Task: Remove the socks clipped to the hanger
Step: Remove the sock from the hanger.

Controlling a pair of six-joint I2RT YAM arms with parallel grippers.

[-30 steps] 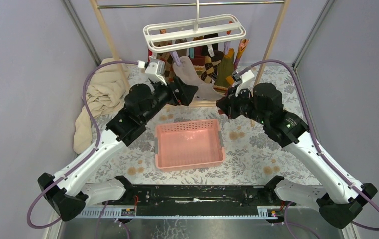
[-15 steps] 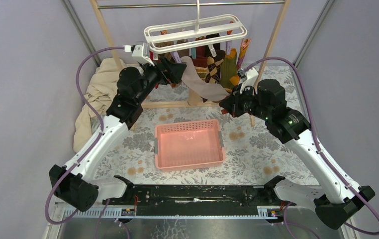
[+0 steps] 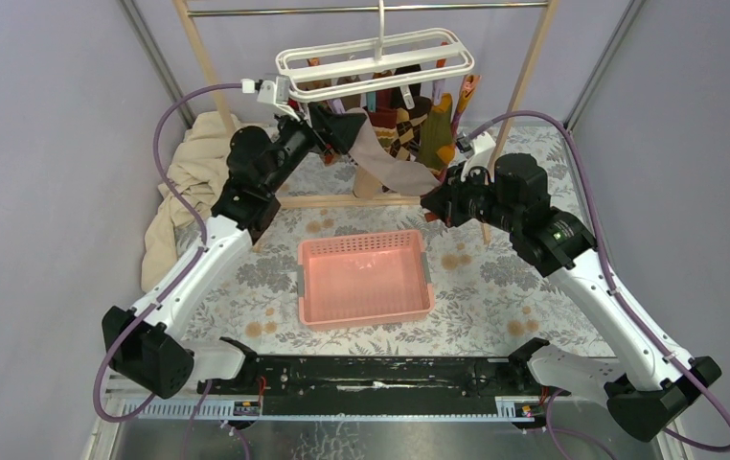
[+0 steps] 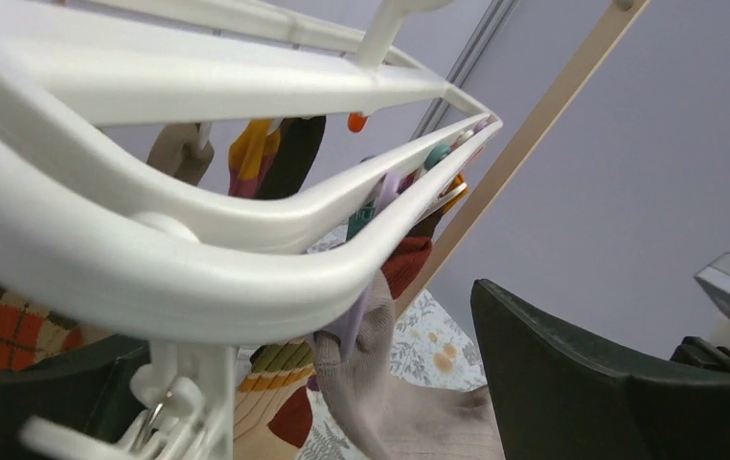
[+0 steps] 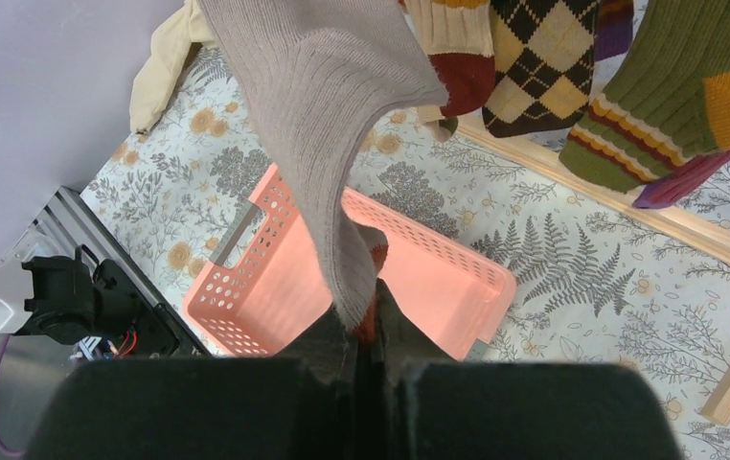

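The white hanger [image 3: 342, 88] hangs from the rail with several socks clipped under it. One beige sock [image 3: 387, 165] stretches from a purple clip [image 4: 349, 329] down to my right gripper [image 3: 435, 199], which is shut on its toe [image 5: 356, 302]. My left gripper [image 3: 347, 123] is open just under the hanger's near bars [image 4: 246, 206]. Its dark fingers [image 4: 581, 383] stand either side of the purple clip and the beige sock's cuff [image 4: 366, 398], touching neither. An argyle sock [image 5: 534, 67] and an olive striped sock [image 5: 668, 96] hang beside it.
A pink basket [image 3: 361, 240] sits on the floral cloth below the socks. A cream cloth [image 3: 193, 177] lies heaped at the back left. Wooden posts [image 3: 210, 72] and a wooden base bar [image 5: 629, 220] of the rack frame the hanger.
My left arm has lifted and reached forward, bringing its open gripper up under the hanger at the purple clip. The right gripper has kept its hold on the beige sock, almost still.
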